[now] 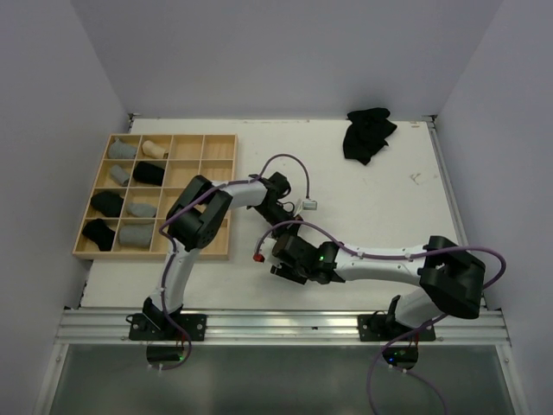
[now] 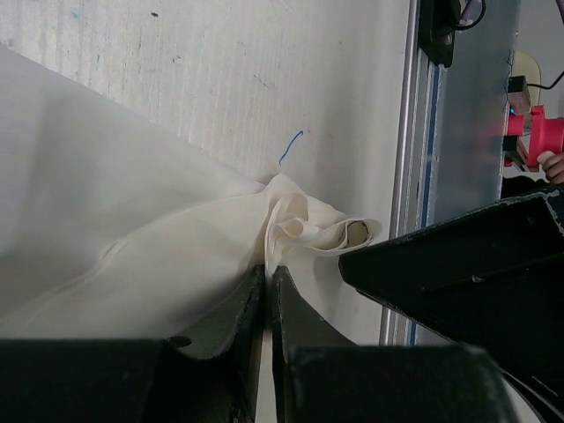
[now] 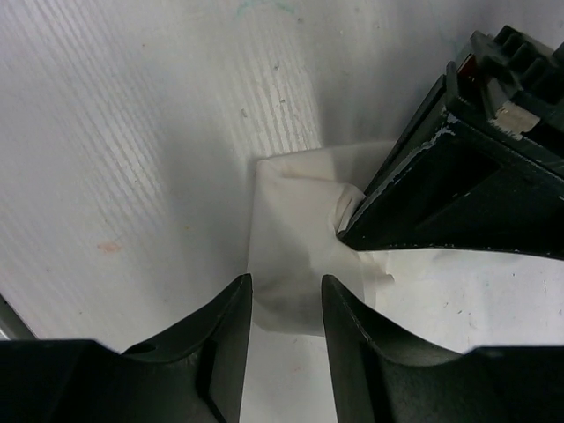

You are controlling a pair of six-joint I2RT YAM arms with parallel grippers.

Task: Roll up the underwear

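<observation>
Underwear in play is a limp white cloth pair (image 3: 295, 233), lying mid-front on the big white table (image 1: 371, 199) where it's easy to reach; plenty of bare room around, though the front rail (image 1: 285, 324) is close. A wooden grid tray (image 1: 204, 136) of stubby cloth rolls (image 1: 136, 233) sits left, a black crumpled heap (image 1: 367, 134) at the back edge. The left gripper (image 2: 267, 286) is clamped on a bunched corner, anchoring it I'd guess; the right gripper (image 3: 286, 308) has jaws apart, straddling the folded edge.

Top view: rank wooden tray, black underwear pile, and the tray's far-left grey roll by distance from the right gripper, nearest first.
1. Wooden tray: left of the right gripper; its near right corner is closest.
2. Black underwear pile: far right of the table.
3. Grey roll: the tray's far-left cell.
</observation>
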